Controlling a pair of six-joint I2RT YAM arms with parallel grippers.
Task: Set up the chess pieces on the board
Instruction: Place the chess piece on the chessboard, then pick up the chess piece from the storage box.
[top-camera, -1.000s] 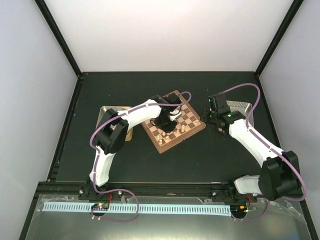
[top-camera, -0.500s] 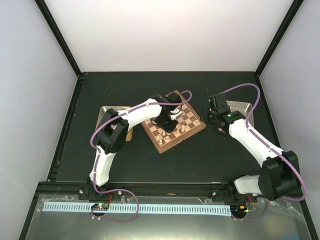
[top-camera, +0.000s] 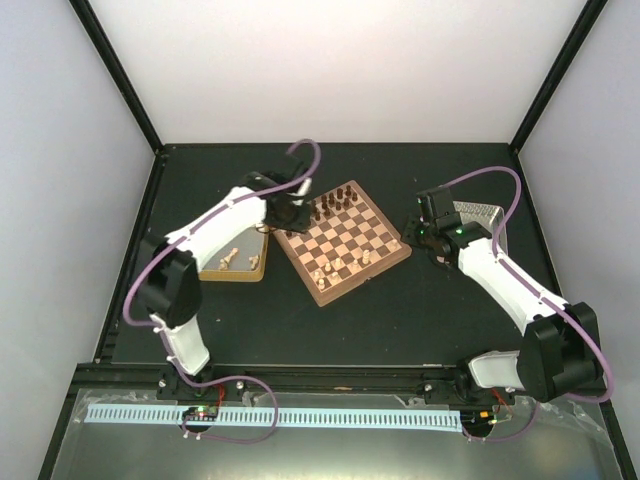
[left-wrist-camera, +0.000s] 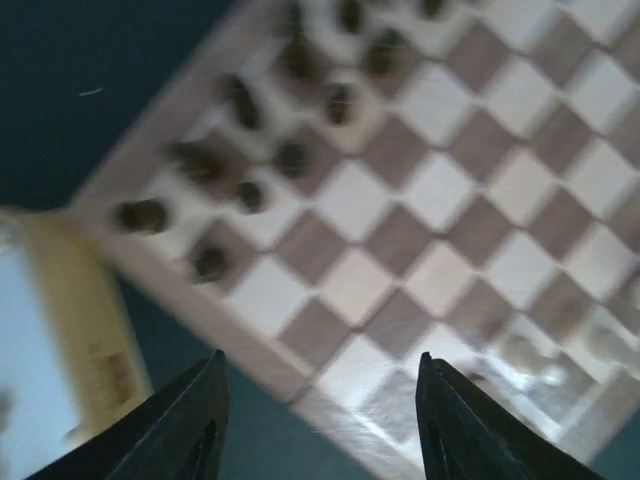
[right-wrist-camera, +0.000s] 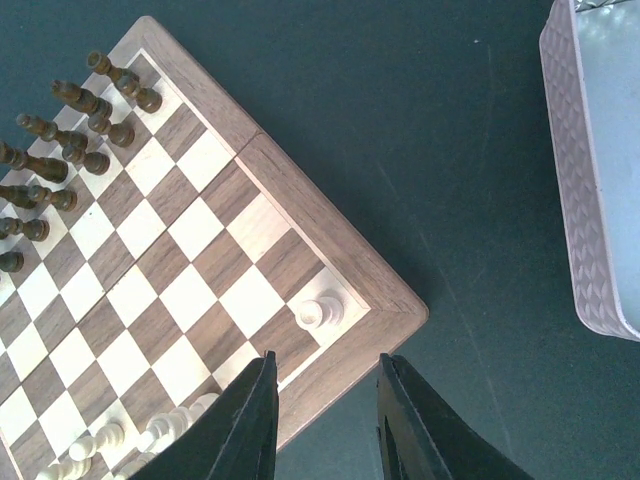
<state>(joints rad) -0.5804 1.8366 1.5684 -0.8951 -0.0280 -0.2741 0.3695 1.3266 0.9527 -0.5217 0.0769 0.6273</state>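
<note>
Currently the left tool (left-wrist-camera: 320, 405) is spread and empty, above the board (top-camera: 352, 243) corner beside the tan tray (top-camera: 215, 272). My read on the next pick: drop straight onto one pale piece (top-camera: 229, 259) in that tray, pinch low, lift clear of the rim. Right tool (right-wrist-camera: 325, 400) is slightly parted and empty, off the board's opposite corner. Dark worktop (top-camera: 400, 310), white walls (top-camera: 350, 70).

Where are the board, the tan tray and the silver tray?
board (top-camera: 345, 240): top view, a bare middle square.
tan tray (top-camera: 240, 276): top view, its near rim.
silver tray (right-wrist-camera: 585, 200): right wrist view, its patterned side wall.
</note>
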